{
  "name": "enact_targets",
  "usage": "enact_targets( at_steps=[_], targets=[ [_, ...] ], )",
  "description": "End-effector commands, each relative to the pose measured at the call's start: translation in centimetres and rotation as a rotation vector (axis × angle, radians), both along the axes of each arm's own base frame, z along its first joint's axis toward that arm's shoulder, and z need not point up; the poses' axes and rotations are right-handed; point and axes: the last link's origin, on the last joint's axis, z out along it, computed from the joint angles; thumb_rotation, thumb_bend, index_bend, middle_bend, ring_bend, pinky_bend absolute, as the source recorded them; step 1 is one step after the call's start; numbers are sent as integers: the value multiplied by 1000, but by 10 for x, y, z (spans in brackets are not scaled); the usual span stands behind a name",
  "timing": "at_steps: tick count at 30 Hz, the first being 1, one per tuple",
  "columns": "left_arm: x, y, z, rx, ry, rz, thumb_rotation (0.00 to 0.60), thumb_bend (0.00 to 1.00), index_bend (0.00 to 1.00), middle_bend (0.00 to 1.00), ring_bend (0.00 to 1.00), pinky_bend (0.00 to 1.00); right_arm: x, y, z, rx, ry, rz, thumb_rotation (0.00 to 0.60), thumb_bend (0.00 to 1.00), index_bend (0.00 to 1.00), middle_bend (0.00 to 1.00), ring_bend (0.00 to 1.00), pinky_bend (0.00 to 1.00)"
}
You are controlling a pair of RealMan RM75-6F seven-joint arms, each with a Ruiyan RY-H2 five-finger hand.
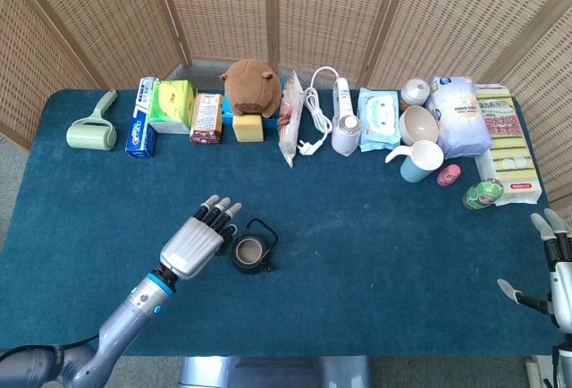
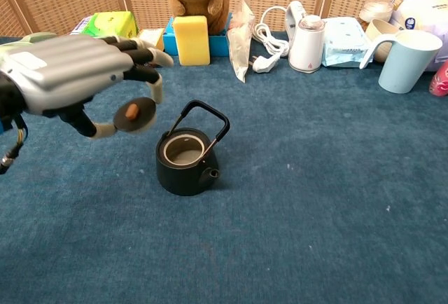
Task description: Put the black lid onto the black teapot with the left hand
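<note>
The black teapot (image 2: 185,162) (image 1: 250,250) stands open-topped near the table's middle, its handle raised. My left hand (image 2: 73,80) (image 1: 199,239) hovers just left of the teapot and pinches the black lid (image 2: 135,115) with its small brown knob. The lid hangs tilted, a little above and left of the teapot's mouth. In the head view the hand hides the lid. My right hand (image 1: 556,267) rests at the table's right edge, fingers spread, holding nothing.
Along the back edge stand a lint roller (image 1: 92,127), boxes (image 1: 172,105), a brown plush toy (image 1: 249,84), a yellow sponge (image 2: 191,40), a white hair dryer with cord (image 1: 344,124), wipes (image 1: 378,118), a blue mug (image 1: 420,161) and bags (image 1: 460,114).
</note>
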Motion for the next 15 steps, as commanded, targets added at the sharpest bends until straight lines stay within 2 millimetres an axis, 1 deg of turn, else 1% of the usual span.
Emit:
enact_targets(
  at_steps=[1,6,12,15],
  targets=[
    [5,-5,-7,-16,3,-16,600,279,357,84,0,68,0,0,0,2,1,0,600,132,0,0,0,0],
    [12,-8,-19,-35,15,-31,600,279,357,85,0,68,0,0,0,3,2,1,600,132,0,0,0,0],
    [23,-5,-35,-46,33,-32,600,278,358,85,0,68,0,0,0,3,2,0,600,132,0,0,0,0],
    [26,-3,-40,-36,53,-39,600,278,357,85,0,68,-1,0,0,2,-1,-2,600,132,0,0,0,0]
  ],
)
